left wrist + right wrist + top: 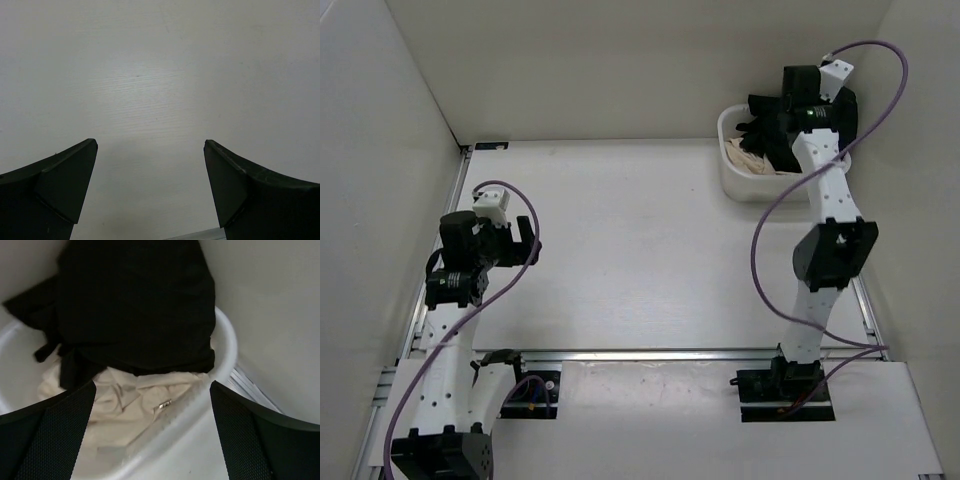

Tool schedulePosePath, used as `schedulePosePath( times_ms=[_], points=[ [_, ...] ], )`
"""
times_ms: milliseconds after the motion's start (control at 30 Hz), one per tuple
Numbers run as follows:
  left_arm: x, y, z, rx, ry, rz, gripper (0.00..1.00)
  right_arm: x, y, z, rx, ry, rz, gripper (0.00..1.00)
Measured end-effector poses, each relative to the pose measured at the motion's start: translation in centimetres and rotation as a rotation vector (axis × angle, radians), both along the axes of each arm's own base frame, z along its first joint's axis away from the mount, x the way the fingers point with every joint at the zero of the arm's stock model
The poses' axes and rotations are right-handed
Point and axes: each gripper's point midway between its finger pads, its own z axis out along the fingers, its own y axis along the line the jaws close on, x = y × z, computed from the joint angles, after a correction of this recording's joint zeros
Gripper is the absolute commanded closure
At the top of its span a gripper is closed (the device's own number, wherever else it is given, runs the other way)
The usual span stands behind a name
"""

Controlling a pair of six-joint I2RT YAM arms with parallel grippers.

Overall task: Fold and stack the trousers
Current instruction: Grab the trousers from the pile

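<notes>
I read this as the very start: fetching the 1st pair, with nothing folded or stacked on the tabletop [640, 250] yet. The trousers are all in the white basket [733, 182] at about 1 o'clock in the overhead view, hard against the far wall. Through the right wrist camera I see a black pair [135, 305] heaped on top, spilling over the basket's rim toward 12 o'clock. Under it is a crumpled cream pair [120, 400] with a small metal clasp [164, 404] showing. My right arm [825, 200] is stretched out over the basket. The right jaws are released, spread wide with only cloth and rim seen between them and no contact that I can make out. My left arm [460, 290] sits well apart at 9 o'clock. The left jaws are also released and look down at bare tabletop. Next I would lower the right jaws onto the black pair, since it lies uppermost, and clench on a thick fold. Then I would lift it out and carry it toward 6 o'clock, where the tabletop gives room to spread it. The catch I expect is that the black cloth drapes over the rim and lies on the cream pair. A deep pinch could drag both out or tip the basket, so I would take a shallow bite near the heap's top and lift slowly. The left arm can wait until a waistband or leg end is within reach to flatten it.
</notes>
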Motion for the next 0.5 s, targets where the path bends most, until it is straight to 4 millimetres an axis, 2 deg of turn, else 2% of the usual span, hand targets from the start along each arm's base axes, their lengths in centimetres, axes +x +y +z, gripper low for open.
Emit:
schedulePosePath(
  times_ms=[133,267,333,400,433,467,500],
  points=[
    [0.0,-0.6,-1.9,-0.025,0.068,-0.029,0.00,5.6,-3.5,-8.1,0.061,0.095,-0.009,0.01],
    [-0.1,-0.8,-3.7,-0.039,0.127,-0.040,0.00,8.6,-6.2,-16.4,0.129,0.154,-0.029,0.07],
    [0.0,-0.9,-4.4,-0.043,0.154,-0.042,0.00,9.7,-7.3,-19.5,0.154,0.157,-0.048,0.10],
    [0.1,-0.9,-5.1,-0.047,0.176,-0.043,0.00,10.8,-8.0,-21.2,0.163,0.138,-0.058,0.19],
    [0.0,-0.9,-5.5,-0.048,0.187,-0.043,0.00,11.3,-8.2,-21.6,0.165,0.122,-0.062,0.26],
    [0.0,-0.9,-5.7,-0.049,0.196,-0.043,0.00,11.8,-8.3,-21.9,0.166,0.107,-0.063,0.37],
    [-0.1,-0.9,-6.0,-0.050,0.205,-0.042,0.00,12.2,-8.4,-22.0,0.168,0.092,-0.064,0.58]
  ],
)
